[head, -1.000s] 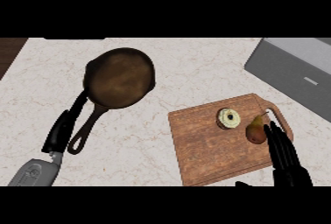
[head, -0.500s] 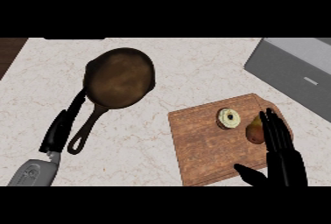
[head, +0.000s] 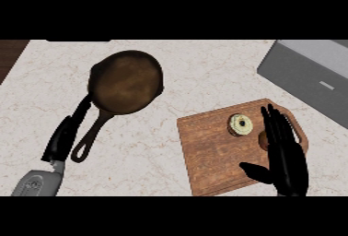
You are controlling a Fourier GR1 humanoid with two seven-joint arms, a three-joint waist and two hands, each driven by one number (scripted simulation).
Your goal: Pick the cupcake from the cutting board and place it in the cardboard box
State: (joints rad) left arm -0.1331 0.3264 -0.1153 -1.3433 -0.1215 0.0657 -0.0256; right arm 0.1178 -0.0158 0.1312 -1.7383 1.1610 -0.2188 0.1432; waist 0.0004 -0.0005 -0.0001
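1. At the lower left of the frame our left hand (head: 61, 140) rests beside the frying pan's handle, fingers straight and relaxed, holding nothing; we leave it there.
2. The frying pan (head: 124, 87) sits at the upper left centre, and we see nothing lying in it.
3. The cutting board (head: 211, 152) fills the lower right of the frame, and the cupcake (head: 240, 124) stands on its upper part, seen from above as a pale round top.
4. Our right hand (head: 285, 156) lies flat over the board's right side, fingers straight and together and thumb spread out to the left, gripping nothing; the cupcake is just to the left of the fingertips.
5. To do this step well, we judge the hand should shift left so the cupcake sits between thumb and fingers, then curl round its sides rather than press on its top.
6. A small dark round patch shows at the board's right edge beside the fingers; it is the pear, mostly hidden behind them.
7. The grey box (head: 309, 78) sits at the upper right, cut by the frame edge; it looks closed, so we cannot see what it holds.
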